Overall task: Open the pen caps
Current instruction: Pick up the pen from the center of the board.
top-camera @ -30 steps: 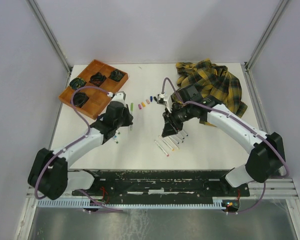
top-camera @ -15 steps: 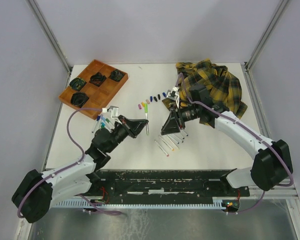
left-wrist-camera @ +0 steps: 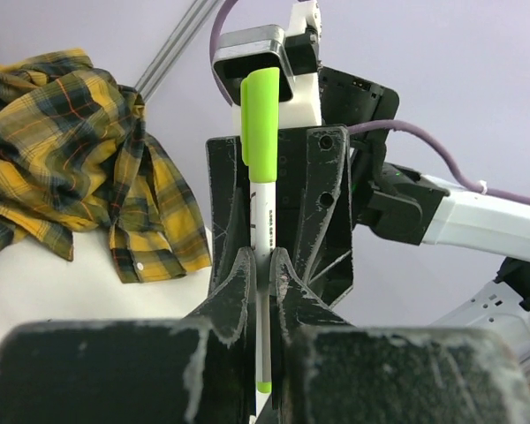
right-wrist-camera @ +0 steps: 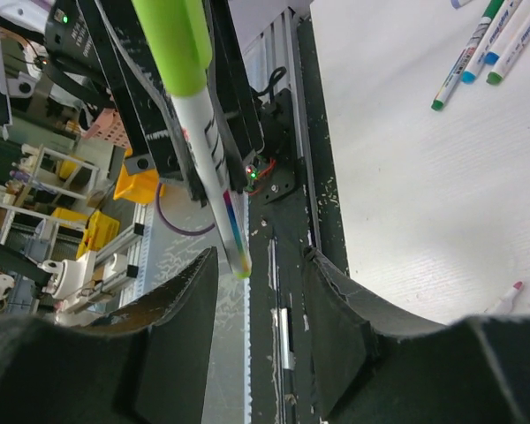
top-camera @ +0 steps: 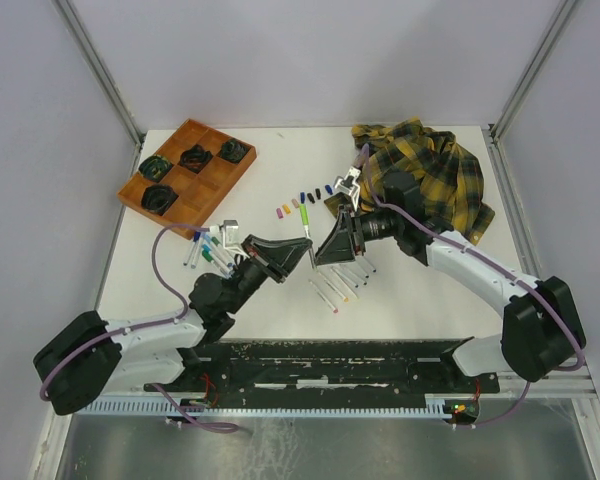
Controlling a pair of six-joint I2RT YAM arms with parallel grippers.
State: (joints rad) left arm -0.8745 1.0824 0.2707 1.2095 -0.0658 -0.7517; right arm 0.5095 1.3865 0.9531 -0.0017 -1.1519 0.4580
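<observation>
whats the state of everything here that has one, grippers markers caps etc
left gripper, shut on the green-capped marker
right gripper, open, facing that marker, not clamped on it
green cap, on its marker
loose caps, off, in a row on the table
markers by the right arm, uncapped, lying flat
plaid shirt, crumpled

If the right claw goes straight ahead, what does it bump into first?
Probably the marker with its green cap, held by the left gripper straight across from the right gripper. How close it is I can't tell.
</observation>
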